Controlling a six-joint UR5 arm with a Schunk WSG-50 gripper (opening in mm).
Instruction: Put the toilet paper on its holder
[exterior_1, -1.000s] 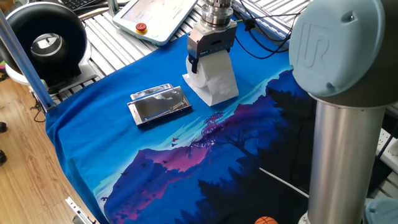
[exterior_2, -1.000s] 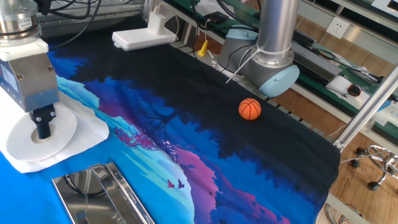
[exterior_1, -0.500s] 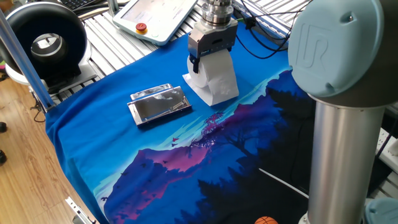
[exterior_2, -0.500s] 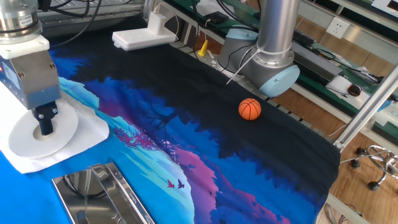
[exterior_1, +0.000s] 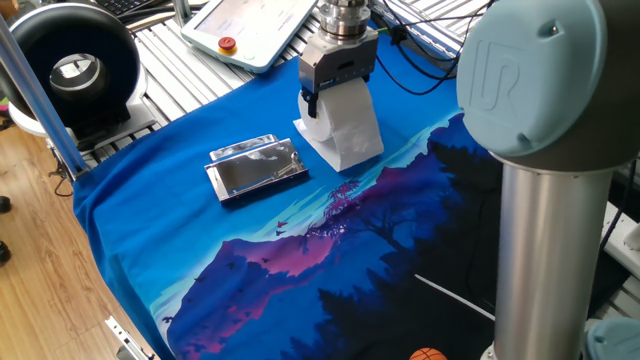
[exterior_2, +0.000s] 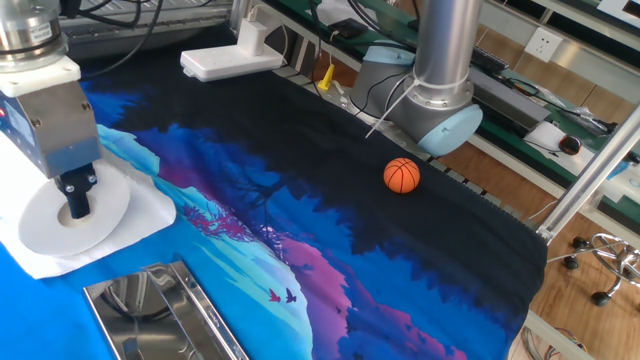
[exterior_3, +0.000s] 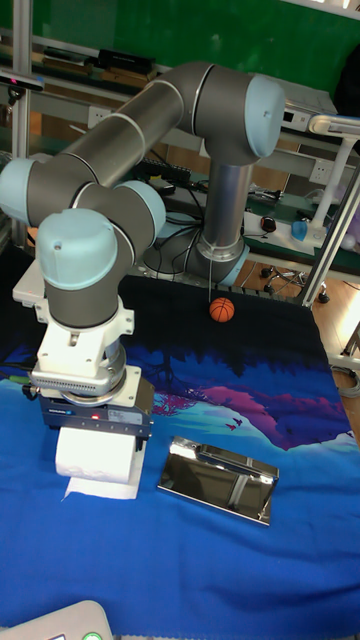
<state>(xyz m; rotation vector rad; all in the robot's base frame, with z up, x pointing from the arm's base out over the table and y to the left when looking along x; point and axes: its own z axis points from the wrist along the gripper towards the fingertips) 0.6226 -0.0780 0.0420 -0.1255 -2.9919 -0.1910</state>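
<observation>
The toilet paper (exterior_1: 348, 122) is a white roll lying on its side on the blue cloth, with its loose sheet spread under it. My gripper (exterior_1: 322, 100) is shut on it. In the other fixed view one dark finger (exterior_2: 76, 196) sits inside the hollow core of the toilet paper (exterior_2: 40, 225). The holder (exterior_1: 257, 167), a shiny silver rectangle, lies flat on the cloth beside the roll and apart from it. The tall fixed view shows the gripper (exterior_3: 95, 432) above the toilet paper (exterior_3: 88, 452), with the holder (exterior_3: 217, 478) to its right.
An orange ball (exterior_2: 401, 175) rests on the dark part of the cloth near the arm's base (exterior_2: 436, 118). A white pendant with a red button (exterior_1: 250, 25) and a black round device (exterior_1: 75, 68) sit past the cloth's edge. The arm's grey column (exterior_1: 550, 230) fills the right side.
The gripper and the roll have shifted a little sideways and slightly up; the loose sheet still touches the cloth. The holder and the ball have not moved.
</observation>
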